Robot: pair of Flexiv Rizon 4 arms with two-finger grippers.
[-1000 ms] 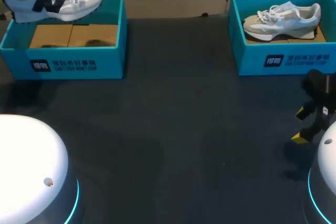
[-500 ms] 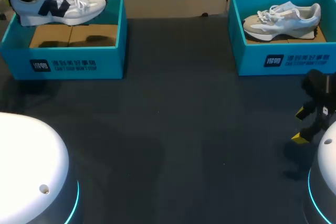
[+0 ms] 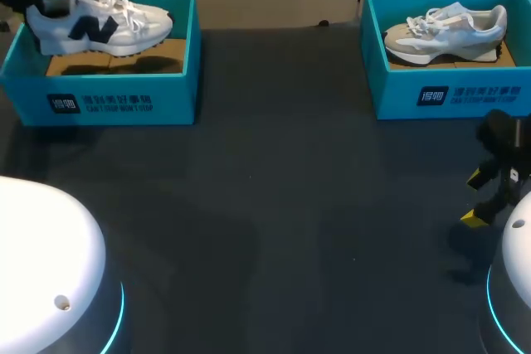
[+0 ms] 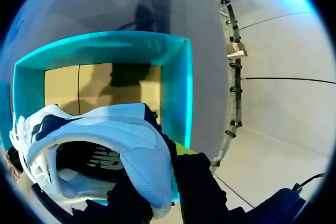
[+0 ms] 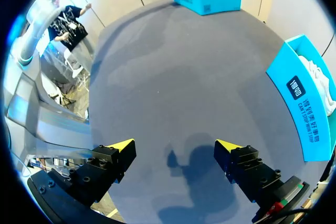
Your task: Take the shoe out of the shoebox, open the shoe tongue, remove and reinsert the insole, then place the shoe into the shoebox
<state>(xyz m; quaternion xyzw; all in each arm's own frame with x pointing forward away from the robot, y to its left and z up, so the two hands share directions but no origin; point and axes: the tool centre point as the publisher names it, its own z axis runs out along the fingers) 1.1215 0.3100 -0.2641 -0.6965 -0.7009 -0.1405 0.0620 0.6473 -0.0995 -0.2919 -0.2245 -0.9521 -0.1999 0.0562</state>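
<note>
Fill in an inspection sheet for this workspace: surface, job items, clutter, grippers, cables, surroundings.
Surface: dark grey table.
Job's things: teal left shoebox, its cardboard floor showing; white shoe held by its heel within the box's walls, its shadow on the floor beneath. Teal right shoebox with a grey shoe lying inside.
Clutter: nothing seen.
Grippers: left gripper shut on the white shoe's heel; right gripper open, holding nothing, above the table in front of the right shoebox.
Cables: a thin white one looping from the robot's arm, a black one at the right gripper.
Surroundings: nothing seen reaching over the table.
</note>
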